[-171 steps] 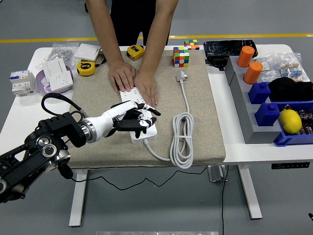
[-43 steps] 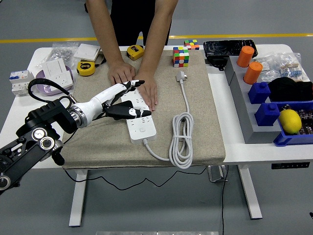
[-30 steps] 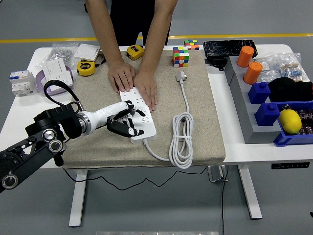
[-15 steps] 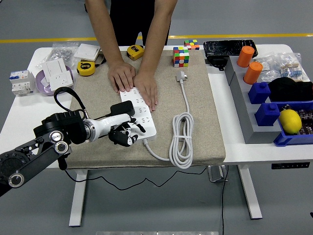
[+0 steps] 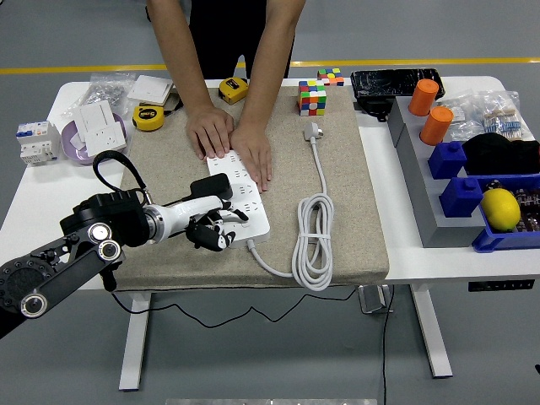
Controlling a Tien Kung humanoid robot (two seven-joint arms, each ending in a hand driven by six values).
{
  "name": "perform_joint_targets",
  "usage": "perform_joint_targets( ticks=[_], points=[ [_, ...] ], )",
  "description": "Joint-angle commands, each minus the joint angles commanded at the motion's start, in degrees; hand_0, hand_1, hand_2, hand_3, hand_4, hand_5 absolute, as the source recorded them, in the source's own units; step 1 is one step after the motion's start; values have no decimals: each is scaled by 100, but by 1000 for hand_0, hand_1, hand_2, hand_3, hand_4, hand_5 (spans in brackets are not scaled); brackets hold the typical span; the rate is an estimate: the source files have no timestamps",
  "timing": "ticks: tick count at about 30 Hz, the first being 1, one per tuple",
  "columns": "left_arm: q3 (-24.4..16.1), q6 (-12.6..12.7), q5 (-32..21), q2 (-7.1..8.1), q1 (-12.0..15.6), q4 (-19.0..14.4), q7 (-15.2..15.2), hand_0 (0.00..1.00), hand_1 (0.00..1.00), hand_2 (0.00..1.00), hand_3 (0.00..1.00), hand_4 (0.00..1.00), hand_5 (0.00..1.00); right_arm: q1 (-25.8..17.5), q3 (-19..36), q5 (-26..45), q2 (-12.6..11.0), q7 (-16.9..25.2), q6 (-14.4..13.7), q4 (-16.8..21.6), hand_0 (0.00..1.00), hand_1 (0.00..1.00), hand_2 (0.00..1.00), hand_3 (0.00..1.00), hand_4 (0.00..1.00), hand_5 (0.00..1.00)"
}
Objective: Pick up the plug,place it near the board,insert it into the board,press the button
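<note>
The white power strip (image 5: 245,196) lies on the beige mat, its white cable coiled (image 5: 314,240) to the right and ending in a white plug (image 5: 313,131) farther back. A small black block (image 5: 218,184), apparently the plug, sits on the strip's left side. My left hand (image 5: 215,231) is down on the strip's near-left edge, just in front of that block, fingers curled down and holding nothing. A person's two hands (image 5: 253,152) press flat on the strip's far end.
Two tape measures (image 5: 148,117), white sockets (image 5: 97,126) and a breaker sit at the back left. A colour cube (image 5: 312,97) stands behind the mat. Blue bins (image 5: 462,196), orange cylinders (image 5: 436,125) and a lemon (image 5: 500,208) fill the right side.
My left hand went from spread over the strip to curled, and drew back toward the near-left edge, uncovering the black block. The person's hands have stayed put.
</note>
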Motion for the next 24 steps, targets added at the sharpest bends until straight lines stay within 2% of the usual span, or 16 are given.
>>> perform_joint_targets(
  ticks=[15,24],
  points=[
    [23,59,11,-57,-29,49,-58,117,22,179,792,408,2,23,-4,10,-4,5,-3,0,998,837,753,788,998,865],
    [56,56,15,-37,8,83,-46,118,22,179,791,407,2,-2,4,-2,0,4,-1,0,998,837,754,788,998,865]
  ],
)
